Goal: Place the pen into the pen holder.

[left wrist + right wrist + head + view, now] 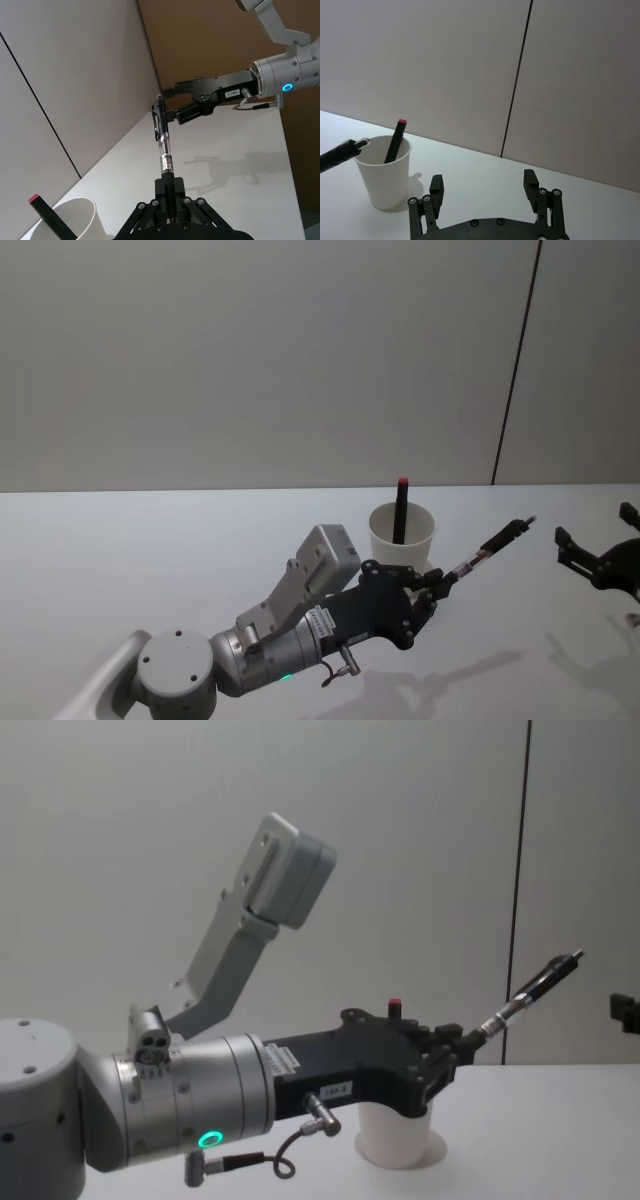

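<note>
White table (120, 570) bare and open left of the arm and in front; far edge meets a plain pale wall (250, 360) crossed by one dark vertical seam (515, 370). Left gripper (440, 585) reaches forward mid-table, fingers clamped on the lower end of the pen (492, 545). The pen is held off the surface, slanting up toward the robot's right, just beside the pen holder (385, 540) and outside it. Right gripper (595, 527) hangs above the table at the head view's right edge, part cut off, fingers apart and empty; a gap shows between it and the pen's free end. Pen holder upright near the far edge, a red-capped marker (401, 510) leaning inside. Left gripper hides the cup's near base in the head view and its upper part in the chest view
</note>
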